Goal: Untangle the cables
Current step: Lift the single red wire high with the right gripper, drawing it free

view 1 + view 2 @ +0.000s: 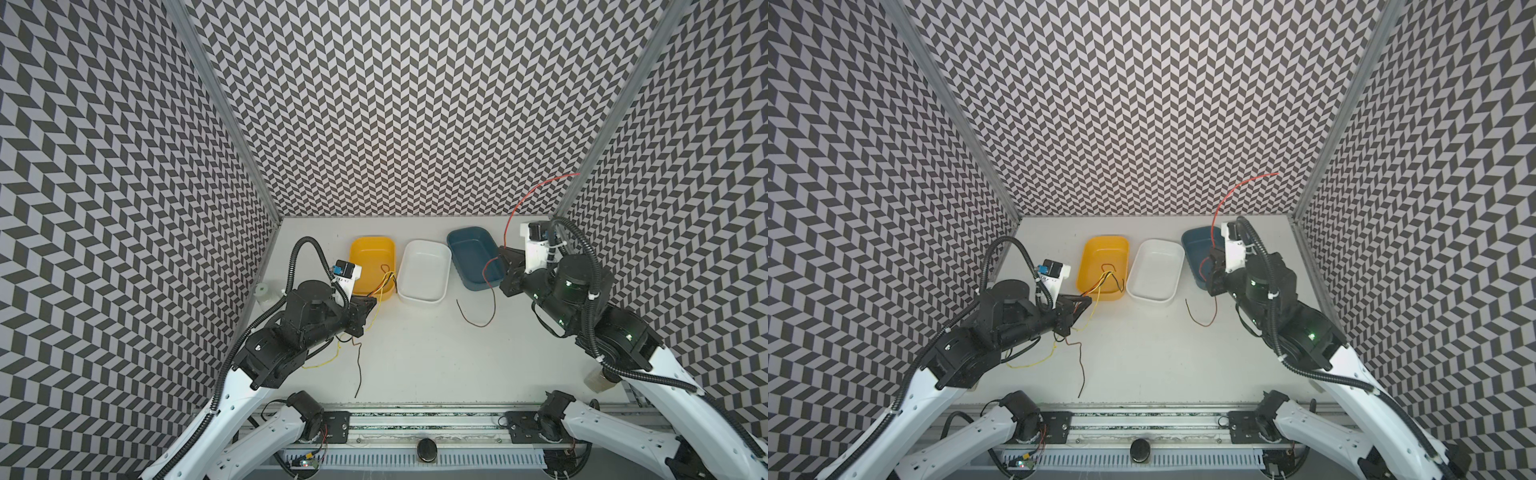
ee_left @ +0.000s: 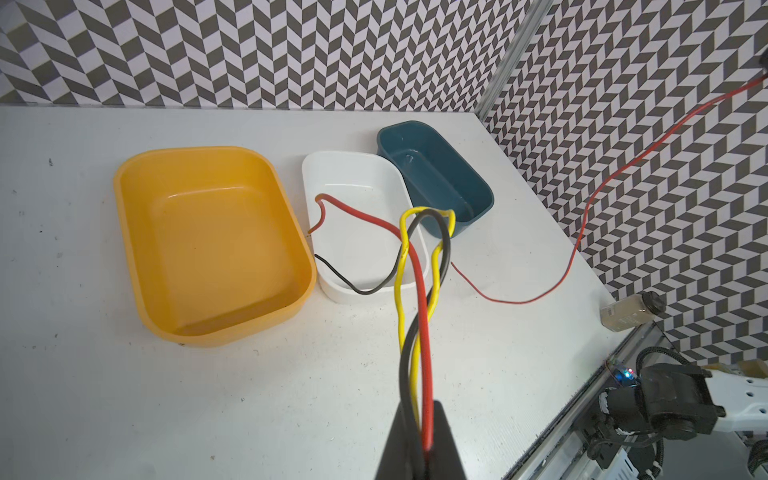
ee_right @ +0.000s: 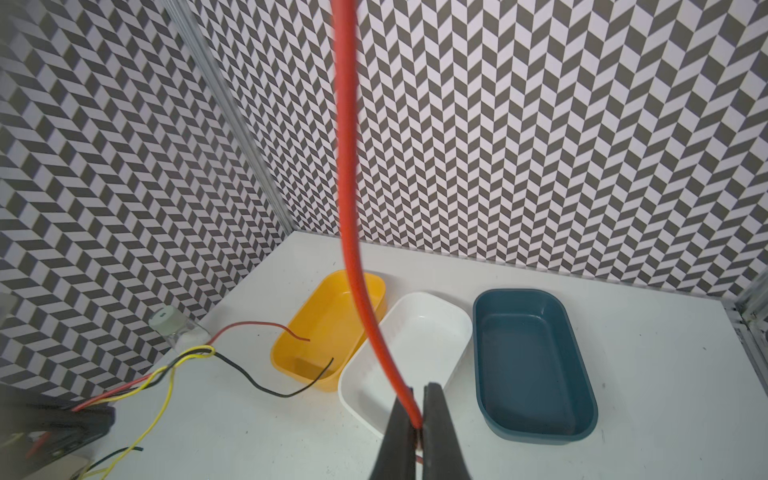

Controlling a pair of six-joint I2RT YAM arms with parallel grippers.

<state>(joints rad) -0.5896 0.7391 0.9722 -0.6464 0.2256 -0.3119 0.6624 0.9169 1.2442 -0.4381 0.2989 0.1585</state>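
My left gripper (image 2: 419,409) is shut on a bundle of cables: a red one (image 2: 420,291), a black one (image 2: 445,249) and a looped yellow one (image 2: 401,266). In both top views it hovers (image 1: 372,301) (image 1: 1086,300) by the yellow tray's near corner. The bundle's free ends arch over the trays. Yellow (image 1: 328,361) and dark (image 1: 359,374) tails trail on the table below. My right gripper (image 3: 419,399) is shut on a separate red cable (image 3: 347,166) beside the blue tray (image 1: 503,259). This cable arcs up toward the right wall (image 1: 536,193) (image 1: 1233,191), and its other end droops to the table (image 1: 478,322).
Three empty trays stand in a row at the back: yellow (image 1: 368,257), white (image 1: 424,270) and blue (image 1: 473,249). A small clear jar (image 1: 262,291) sits at the table's left edge. Another jar (image 1: 598,380) sits near the front right. Patterned walls close three sides.
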